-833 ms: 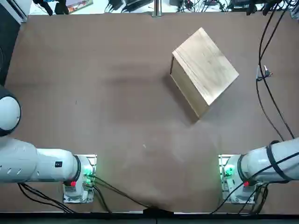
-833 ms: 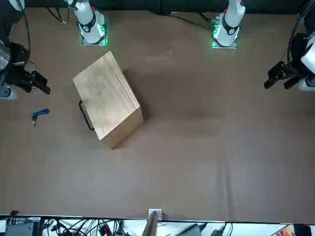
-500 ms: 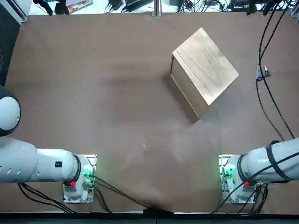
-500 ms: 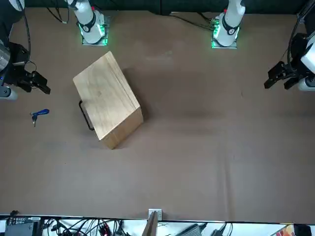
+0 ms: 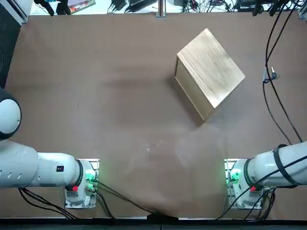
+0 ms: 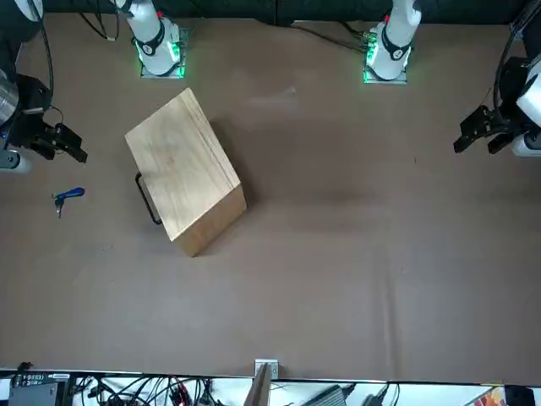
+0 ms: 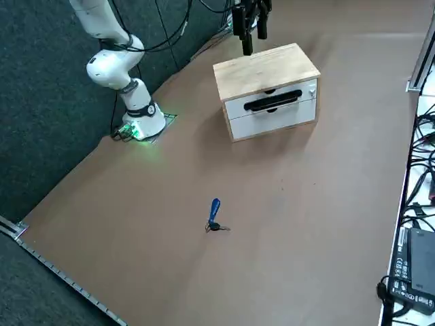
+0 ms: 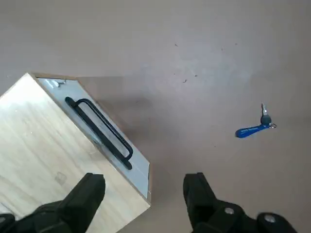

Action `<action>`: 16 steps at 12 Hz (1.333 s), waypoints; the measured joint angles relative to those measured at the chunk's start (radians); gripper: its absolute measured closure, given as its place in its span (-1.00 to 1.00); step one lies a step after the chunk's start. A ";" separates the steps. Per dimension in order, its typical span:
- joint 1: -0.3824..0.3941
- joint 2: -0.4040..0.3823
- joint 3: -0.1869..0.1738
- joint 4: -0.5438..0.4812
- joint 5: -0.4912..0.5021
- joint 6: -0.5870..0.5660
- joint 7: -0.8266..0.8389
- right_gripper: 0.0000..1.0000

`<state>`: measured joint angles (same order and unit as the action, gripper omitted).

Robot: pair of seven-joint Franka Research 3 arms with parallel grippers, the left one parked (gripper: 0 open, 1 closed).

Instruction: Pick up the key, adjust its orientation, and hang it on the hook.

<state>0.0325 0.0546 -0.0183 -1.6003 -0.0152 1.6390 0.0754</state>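
Observation:
The key (image 6: 59,201), tiny and silvery on a blue tag, lies flat on the brown table by the robot's right edge; it also shows in the side view (image 7: 216,226), the wrist view (image 8: 265,116) and, half behind cables, the top view (image 5: 272,73). My right gripper (image 6: 72,150) hangs open and empty in the air, apart from the key, over the wooden box (image 7: 265,64) in the side view (image 7: 248,34). Its open fingers (image 8: 92,194) frame the box's white front panel with a black handle (image 8: 102,133). A small metal bit, perhaps the hook (image 8: 57,83), sits at that panel's corner.
The wooden box (image 5: 211,72) stands angled at the table's far right. Black cables (image 5: 271,100) trail over the right edge near the key. Arm bases with green lights (image 5: 237,177) sit at the near edge. Cables and devices (image 7: 414,272) line the far side.
Almost nothing differs: the right gripper has shifted at most very slightly in the front view. Key and box lie where they were.

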 joint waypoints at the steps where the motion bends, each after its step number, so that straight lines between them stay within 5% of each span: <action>1: -0.001 0.005 0.000 0.000 0.000 0.000 0.000 -0.98; 10: -0.018 0.044 -0.012 0.000 0.000 0.016 0.000 -0.98; 16: -0.134 0.079 -0.020 0.000 0.000 0.072 0.126 -0.98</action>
<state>-0.1019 0.1335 -0.0388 -1.6006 -0.0154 1.7107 0.2009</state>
